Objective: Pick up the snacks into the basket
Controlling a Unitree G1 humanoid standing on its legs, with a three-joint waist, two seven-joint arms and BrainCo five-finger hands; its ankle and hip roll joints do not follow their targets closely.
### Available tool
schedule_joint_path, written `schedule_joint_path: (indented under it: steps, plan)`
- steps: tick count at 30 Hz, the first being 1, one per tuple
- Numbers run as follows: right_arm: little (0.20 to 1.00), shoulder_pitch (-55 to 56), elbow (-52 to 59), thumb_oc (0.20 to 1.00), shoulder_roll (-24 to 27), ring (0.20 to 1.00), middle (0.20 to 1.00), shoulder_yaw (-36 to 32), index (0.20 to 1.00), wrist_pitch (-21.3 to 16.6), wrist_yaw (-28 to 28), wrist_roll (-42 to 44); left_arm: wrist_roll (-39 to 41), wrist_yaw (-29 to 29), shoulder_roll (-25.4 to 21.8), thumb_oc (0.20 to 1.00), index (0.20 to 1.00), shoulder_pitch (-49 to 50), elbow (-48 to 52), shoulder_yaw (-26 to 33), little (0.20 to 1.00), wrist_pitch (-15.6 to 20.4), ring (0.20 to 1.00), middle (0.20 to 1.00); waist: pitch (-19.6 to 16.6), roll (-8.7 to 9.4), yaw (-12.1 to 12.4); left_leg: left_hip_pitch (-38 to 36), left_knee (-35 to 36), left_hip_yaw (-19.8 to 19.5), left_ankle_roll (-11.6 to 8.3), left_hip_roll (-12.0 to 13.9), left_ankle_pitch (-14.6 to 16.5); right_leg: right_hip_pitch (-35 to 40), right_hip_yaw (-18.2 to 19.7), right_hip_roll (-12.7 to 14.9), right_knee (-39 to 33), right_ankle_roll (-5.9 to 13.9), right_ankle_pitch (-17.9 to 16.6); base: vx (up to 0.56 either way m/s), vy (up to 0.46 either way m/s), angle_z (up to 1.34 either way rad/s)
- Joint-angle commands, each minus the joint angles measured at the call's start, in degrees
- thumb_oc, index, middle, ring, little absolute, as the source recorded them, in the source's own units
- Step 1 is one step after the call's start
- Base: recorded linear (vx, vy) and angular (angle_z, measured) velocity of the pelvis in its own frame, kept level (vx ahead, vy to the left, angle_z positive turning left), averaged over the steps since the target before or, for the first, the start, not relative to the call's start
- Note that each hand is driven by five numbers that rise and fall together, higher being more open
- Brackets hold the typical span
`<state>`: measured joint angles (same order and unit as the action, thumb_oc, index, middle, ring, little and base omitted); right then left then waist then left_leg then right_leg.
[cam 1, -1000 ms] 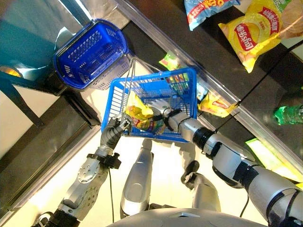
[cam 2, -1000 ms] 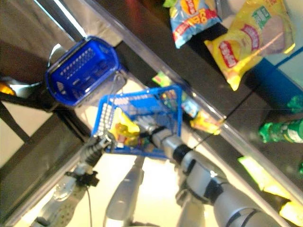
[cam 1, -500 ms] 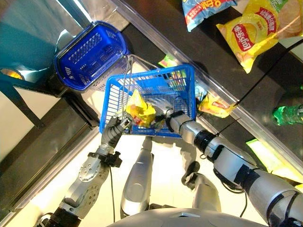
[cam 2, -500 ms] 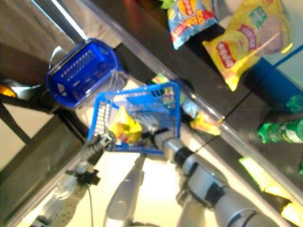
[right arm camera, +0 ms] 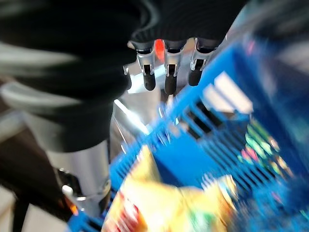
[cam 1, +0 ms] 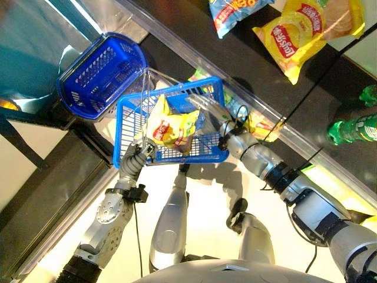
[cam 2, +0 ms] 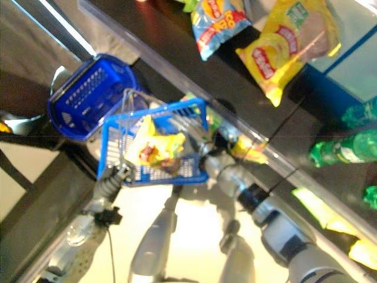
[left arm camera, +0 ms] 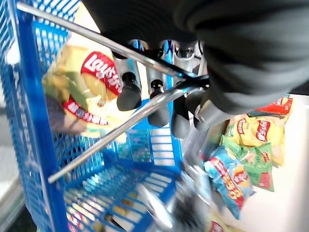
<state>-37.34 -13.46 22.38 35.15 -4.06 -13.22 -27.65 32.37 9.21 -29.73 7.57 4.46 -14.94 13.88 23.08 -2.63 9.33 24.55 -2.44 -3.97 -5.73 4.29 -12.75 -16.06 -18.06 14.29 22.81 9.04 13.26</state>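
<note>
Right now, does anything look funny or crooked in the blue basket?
Yes. The yellow crinkly chip bag stands on end, poking above the blue plastic mesh basket rim instead of lying flat. The left hand grips the metal wire handle; the right hand is by the far rim.

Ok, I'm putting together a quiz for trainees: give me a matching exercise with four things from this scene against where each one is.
Things:
1. yellow chip bag
2. wire handle
3. green bottle
4. light blue snack bag

Places:
A. in the curled fingers of the left hand
B. standing on the dark counter, far to the robot's right
C. inside the blue basket
D. at the counter's far side, beside the big yellow bag

Pairs: 1-C, 2-A, 3-B, 4-D
</note>
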Motion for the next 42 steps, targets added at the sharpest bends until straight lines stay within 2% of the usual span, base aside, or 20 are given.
schedule_joint_path:
  steps: [1, 7, 12, 15, 17, 18, 20, 24, 25, 27, 30, 31, 32, 33, 34, 36, 38, 39, 41, 42]
  plan:
    - [1.000, -0.1, 7.2, 1.000, 0.5, 1.000, 1.000, -1.7, 1.000, -6.9, -0.3, 7.3, -5.5, 0.4, 1.2, 0.200, 0.200, -5.2, 3.6, 2.7, 0.200, 8.4, 0.200, 0.200, -2.1, 2.26, -1.6, -5.7, 0.2, 0.8, 5.09, -1.5, 7.3, -3.3, 0.8, -3.5, -8.3, -0.31, -15.4, -0.01, -0.015, -0.33]
    - [1.000, 5.0, 15.3, 1.000, 5.4, 1.000, 1.000, -2.5, 1.000, -10.9, 5.2, 16.2, -8.0, 0.3, 1.4, 0.200, 0.200, -3.0, -3.4, 4.9, 0.200, 8.2, 0.200, 0.200, -5.3, 3.13, -3.9, -10.2, 0.9, 4.2, 4.57, 0.4, 7.7, -1.2, 3.7, -5.7, -9.6, -0.84, -14.8, 0.01, -0.030, -0.34]
    - [1.000, 7.8, 17.1, 1.000, 6.8, 1.000, 1.000, -2.5, 1.000, -12.0, 8.3, 20.3, -8.2, -0.4, 3.3, 0.200, 0.200, -1.3, -9.1, 6.0, 0.200, 7.6, 0.200, 0.200, -7.7, 3.41, -4.9, -13.9, 2.7, 6.3, 3.98, 1.7, 7.3, 0.7, 5.1, -7.7, -10.1, -1.28, -14.0, 0.00, -0.084, -0.45]
    - [1.000, 10.6, 18.9, 1.000, 8.1, 1.000, 1.000, -4.0, 1.000, -12.4, 10.1, 22.8, -10.3, -0.6, 4.6, 0.200, 0.200, -0.9, -13.2, 6.2, 0.200, 7.1, 0.200, 0.200, -9.6, 3.31, -5.9, -15.4, 4.2, 6.8, 3.38, 2.8, 6.2, 1.9, 5.1, -8.6, -10.8, -1.64, -13.3, -0.02, -0.101, -0.14]
    - [1.000, 15.8, 21.2, 1.000, 9.2, 1.000, 1.000, -7.5, 1.000, -13.6, 11.7, 29.3, -13.3, 0.3, 6.0, 0.200, 0.200, -1.2, -20.9, 6.2, 0.200, 6.2, 0.200, 0.200, -11.3, 2.85, -6.8, -16.4, 5.3, 6.8, 2.84, 3.8, 5.0, 2.8, 4.9, -9.5, -10.4, -2.13, -12.4, -0.03, -0.101, -0.11]
    - [1.000, 16.0, 21.4, 1.000, 9.3, 1.000, 1.000, -7.7, 1.000, -13.5, 11.9, 29.4, -13.3, 0.3, 6.0, 0.200, 0.200, -1.3, -21.0, 6.1, 0.200, 6.3, 0.200, 0.200, -11.3, 2.78, -6.8, -16.5, 5.4, 6.8, 2.81, 3.9, 4.9, 2.8, 4.9, -9.5, -10.4, -2.15, -12.3, -0.06, -0.106, -0.11]
    - [1.000, 20.6, 22.4, 1.000, 10.1, 1.000, 1.000, -9.8, 1.000, -14.1, 13.9, 34.6, -14.3, 1.3, 7.2, 0.200, 0.200, -1.2, -26.9, 7.2, 0.200, 5.6, 0.200, 0.200, -12.1, 2.29, -7.4, -17.0, 5.8, 7.0, 2.16, 5.6, 3.5, 3.0, 4.9, -10.8, -9.2, -3.00, -11.0, -0.09, -0.131, -0.09]
    - [1.000, 24.9, 20.0, 1.000, 10.7, 1.000, 1.000, -10.2, 1.000, -13.7, 16.7, 39.3, -16.7, 2.7, 8.7, 0.200, 0.200, -1.7, -34.9, 9.5, 0.200, 4.7, 0.200, 0.200, -13.0, 3.07, -7.6, -17.2, 6.5, 7.8, 0.81, 8.7, 1.2, 3.5, 5.0, -13.1, -9.7, -4.12, -10.5, -0.09, -0.165, -0.19]
    - [1.000, 24.9, 20.0, 1.000, 10.7, 1.000, 1.000, -10.2, 1.000, -13.7, 16.7, 39.3, -16.7, 2.7, 8.7, 0.200, 0.200, -1.7, -34.9, 9.4, 0.200, 4.8, 0.200, 0.200, -12.9, 3.06, -7.6, -17.2, 6.5, 7.8, 0.81, 8.7, 1.2, 3.5, 5.0, -13.1, -9.7, -4.12, -10.5, -0.07, -0.148, -0.33]
    - [1.000, 29.4, 17.2, 1.000, 10.5, 1.000, 1.000, -10.8, 1.000, -12.8, 19.4, 43.3, -14.5, 2.9, 11.4, 0.200, 0.200, -2.1, -40.8, 11.6, 0.200, 4.4, 0.200, 0.200, -14.2, 3.89, -8.0, -17.6, 6.7, 9.9, 0.18, 10.2, 0.4, 5.5, 5.0, -13.7, -13.6, -4.34, -11.3, -0.07, -0.197, -0.24]
    - [1.000, 30.5, 14.4, 1.000, 10.9, 1.000, 1.000, -10.6, 1.000, -12.4, 19.8, 42.6, -13.1, 2.6, 12.8, 0.200, 0.200, -2.7, -43.4, 12.1, 0.200, 4.6, 0.200, 0.200, -13.8, 4.66, -7.4, -17.2, 1.9, 9.3, 0.53, 8.8, 1.6, 7.1, 5.8, -13.6, -16.3, -4.53, -12.7, -0.10, -0.122, -0.27]
    - [1.000, 32.3, 10.2, 1.000, 10.3, 1.000, 1.000, -10.5, 1.000, -11.4, 21.2, 43.6, -11.9, 1.3, 14.7, 0.200, 0.200, -2.5, -45.3, 12.8, 0.200, 4.3, 0.200, 0.200, -13.5, 5.91, -7.0, -17.2, -7.5, 9.6, 2.20, 3.8, 8.0, 8.2, 5.2, -12.3, -18.3, -4.50, -14.4, -0.14, -0.133, -0.22]
    - [1.000, 33.3, 7.7, 1.000, 9.8, 1.000, 1.000, -11.0, 1.000, -10.9, 22.1, 44.7, -11.5, 0.7, 15.6, 0.200, 0.200, -2.4, -46.3, 12.8, 0.200, 4.2, 0.200, 0.200, -13.8, 5.94, -7.0, -17.5, -12.5, 10.1, 2.61, -0.1, 10.9, 8.5, 5.4, -12.1, -19.2, -4.18, -15.4, -0.15, -0.132, -0.21]
    - [1.000, 33.3, 7.7, 1.000, 9.8, 1.000, 1.000, -11.0, 1.000, -10.9, 22.1, 44.7, -11.5, 0.7, 15.6, 0.200, 0.200, -2.4, -46.3, 12.8, 0.200, 4.3, 0.200, 0.200, -13.9, 5.95, -7.0, -17.2, -12.7, 10.1, 2.64, -0.1, 10.9, 8.3, 5.3, -12.1, -19.2, -4.18, -15.5, -0.08, -0.001, -0.23]
    - [1.000, 34.9, 5.7, 1.000, 9.4, 1.000, 1.000, -11.1, 1.000, -9.9, 23.4, 44.0, -10.5, -1.0, 16.9, 0.200, 0.200, -1.5, -46.7, 12.5, 0.200, 4.0, 0.200, 0.200, -15.3, 4.93, -7.3, -19.5, -13.7, 11.1, 3.16, -4.9, 14.1, 8.7, 6.1, -12.6, -20.9, -3.61, -16.8, -0.04, 0.039, -0.31]
    - [1.000, 36.9, 3.2, 1.000, 8.9, 1.000, 1.000, -11.9, 1.000, -9.4, 24.1, 43.1, -10.9, -1.8, 18.1, 0.200, 0.200, -0.9, -47.7, 12.1, 0.200, 3.8, 0.200, 0.200, -17.1, 3.53, -8.4, -22.0, -15.8, 11.4, 3.12, -9.0, 14.7, 8.3, 6.6, -13.7, -21.8, -3.10, -18.0, -0.05, 0.060, -0.08]
    - [1.000, 37.8, 1.6, 1.000, 8.8, 1.000, 1.000, -12.3, 1.000, -9.3, 24.2, 42.2, -11.2, -2.1, 18.3, 0.200, 0.200, -0.6, -47.3, 11.8, 0.200, 3.7, 0.200, 0.200, -17.8, 2.71, -9.0, -23.6, -14.4, 11.5, 3.39, -9.5, 15.3, 8.1, 6.7, -14.2, -22.2, -2.85, -18.6, -0.08, 0.073, 0.07]
    - [1.000, 38.7, -1.1, 1.000, 8.3, 1.000, 1.000, -12.9, 1.000, -8.8, 23.8, 40.4, -11.6, -2.4, 18.6, 0.200, 0.200, -0.7, -47.9, 11.1, 0.200, 3.7, 0.200, 0.200, -18.6, 1.86, -10.6, -26.5, -9.9, 11.6, 5.39, -10.0, 18.2, 6.9, 6.4, -14.4, -22.3, -2.08, -20.2, -0.12, 0.085, 0.00]
    - [1.000, 39.7, -4.3, 1.000, 7.0, 1.000, 1.000, -13.5, 1.000, -8.5, 23.0, 39.8, -12.0, -2.1, 18.6, 0.200, 0.200, -1.0, -49.4, 11.0, 0.200, 3.3, 0.200, 0.200, -19.3, 2.22, -11.5, -26.9, -6.7, 11.3, 6.38, -10.3, 18.6, 6.2, 6.3, -13.9, -22.7, -1.61, -22.0, -0.15, 0.073, 0.02]
    - [1.000, 40.3, -5.7, 1.000, 6.2, 1.000, 1.000, -13.9, 1.000, -8.4, 22.6, 39.6, -12.5, -2.1, 18.1, 0.200, 0.200, -1.4, -49.7, 10.7, 0.200, 3.1, 0.200, 0.200, -19.4, 2.78, -11.9, -27.3, -5.0, 11.0, 6.46, -10.5, 17.7, 6.0, 5.8, -13.6, -23.2, -1.33, -22.9, -0.12, 0.026, 0.17]
